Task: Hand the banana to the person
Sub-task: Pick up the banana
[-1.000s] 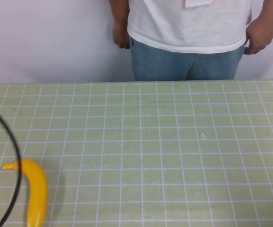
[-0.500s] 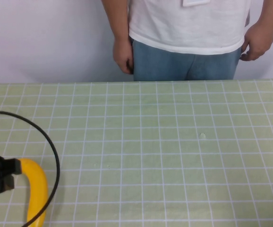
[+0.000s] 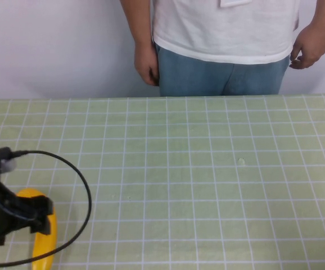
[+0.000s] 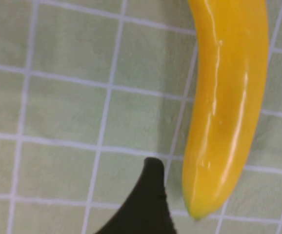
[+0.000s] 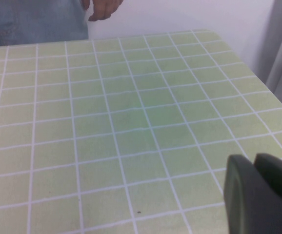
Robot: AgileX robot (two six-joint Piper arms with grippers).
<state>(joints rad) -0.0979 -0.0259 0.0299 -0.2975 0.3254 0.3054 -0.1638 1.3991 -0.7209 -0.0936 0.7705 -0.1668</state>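
Note:
The yellow banana (image 3: 44, 239) lies on the green gridded table (image 3: 207, 169) at the near left, partly hidden under my left arm. My left gripper (image 3: 22, 216) hovers right over it. In the left wrist view the banana (image 4: 224, 97) lies in the right half of the frame, and my left gripper (image 4: 231, 190) is open, with one dark fingertip (image 4: 150, 195) beside the banana's end and not touching it. The person (image 3: 224, 34), in a white T-shirt and blue jeans, stands behind the far edge with both hands hanging down. My right gripper (image 5: 253, 165) is shut and empty near the table's right side, out of the high view.
A black cable (image 3: 86, 208) loops from my left arm over the table beside the banana. The person's hand (image 5: 102, 9) and the table's right edge (image 5: 258, 73) show in the right wrist view. A white wall stands behind.
My left arm has come further in from the left and now covers the banana's stem end. The cable loop swung right. The banana has not moved. The person's right hand came down.

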